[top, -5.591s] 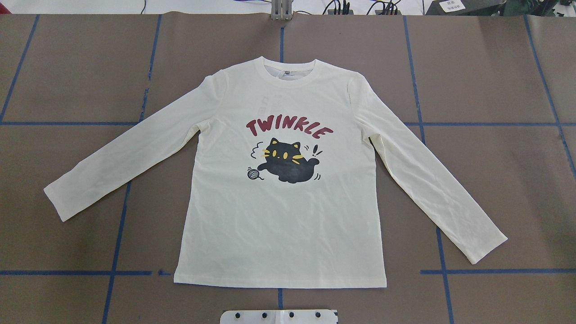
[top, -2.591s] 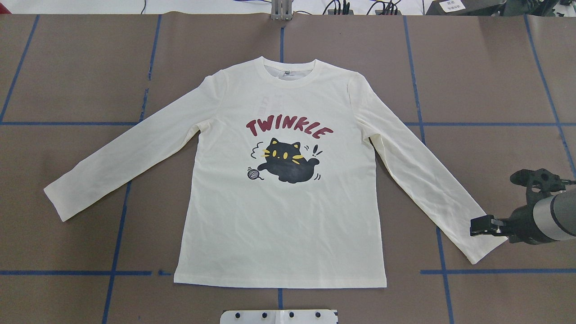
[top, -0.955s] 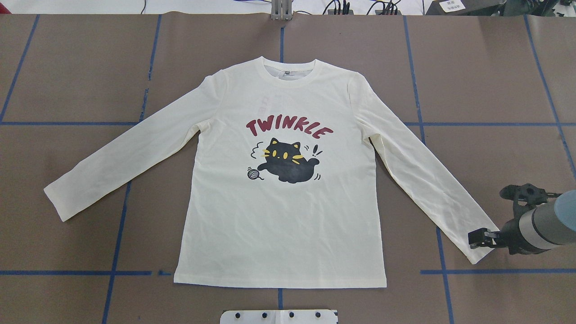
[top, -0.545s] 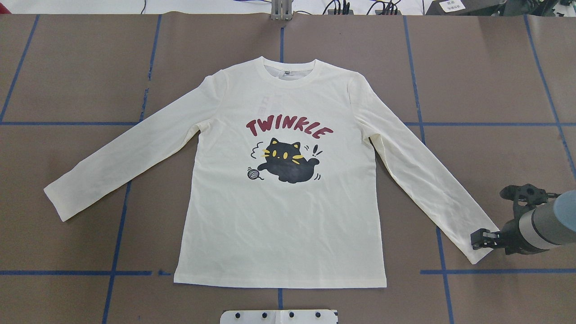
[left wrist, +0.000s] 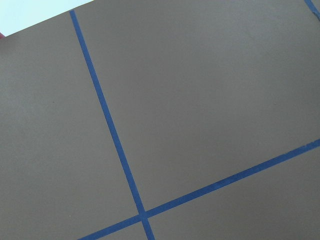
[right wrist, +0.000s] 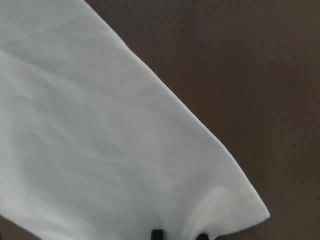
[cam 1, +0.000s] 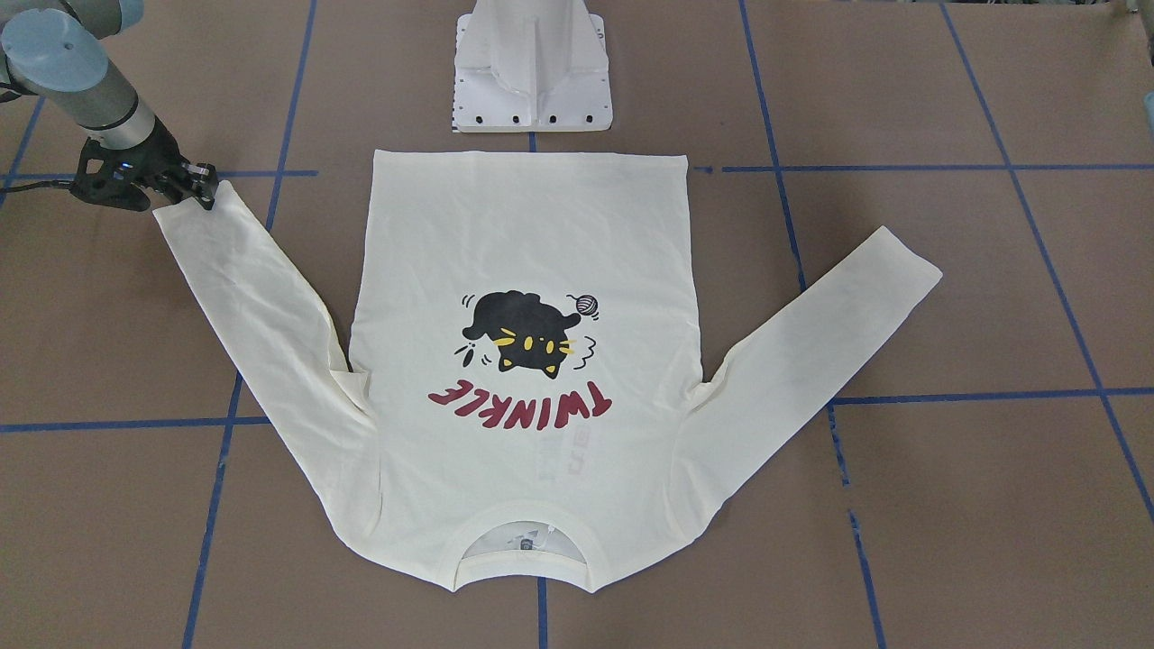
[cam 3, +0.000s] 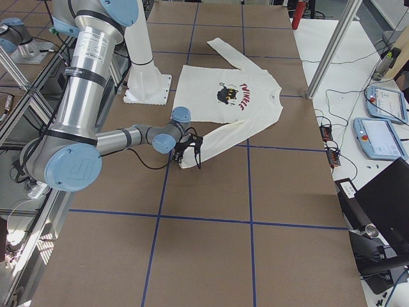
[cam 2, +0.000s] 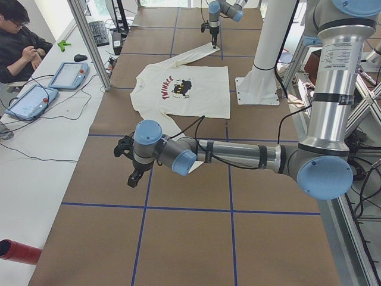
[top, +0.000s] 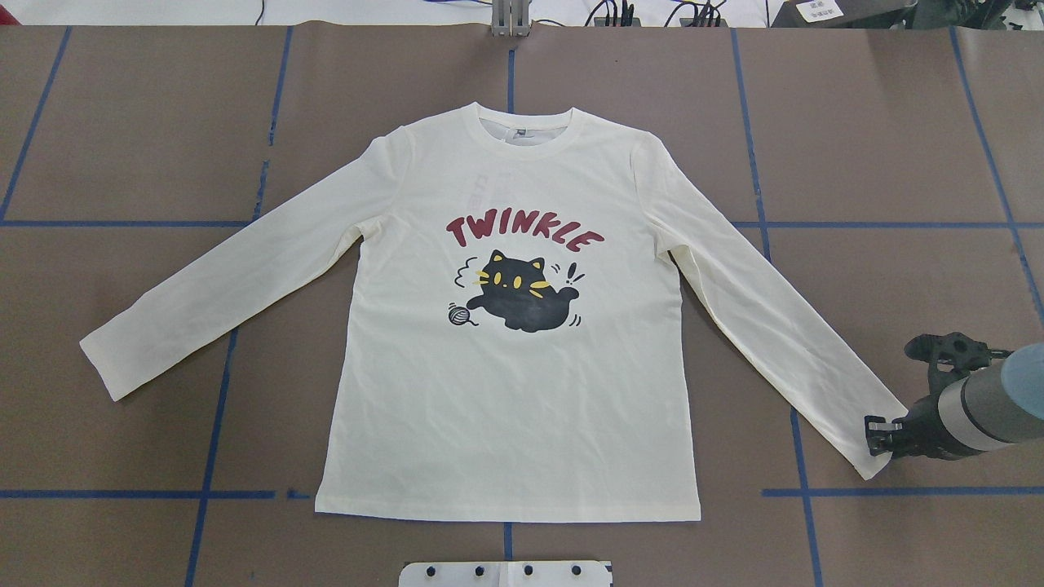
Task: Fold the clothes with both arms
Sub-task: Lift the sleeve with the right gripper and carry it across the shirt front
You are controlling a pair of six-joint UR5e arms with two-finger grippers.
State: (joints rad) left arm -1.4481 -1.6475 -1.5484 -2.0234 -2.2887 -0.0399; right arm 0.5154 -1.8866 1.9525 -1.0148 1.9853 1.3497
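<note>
The cream shirt [top: 514, 391] lies flat and face up, cat print and red lettering showing, both sleeves spread out; it also shows in the front view [cam 1: 523, 234]. My right gripper [top: 874, 436] sits low on the right sleeve's cuff [top: 864, 466]. In the right wrist view the cuff [right wrist: 235, 205] puckers between the two black fingertips [right wrist: 157, 234], so the gripper is closing on it. My left gripper [cam 2: 134, 177] shows only in the exterior left view, above bare table away from the shirt; I cannot tell whether it is open or shut. The left sleeve cuff [top: 106, 363] lies untouched.
The white pedestal base [cam 1: 532, 68] stands just behind the shirt's hem. Blue tape lines [top: 212, 424] cross the brown table. An operator [cam 2: 18, 36] sits at a side desk with tablets [cam 2: 68, 72]. A metal post [cam 2: 89, 42] stands at the table's edge.
The right arm came in from the right and settled on the right sleeve's cuff. In the last second its fingers drew together on the cuff. The shirt's body has not moved.
</note>
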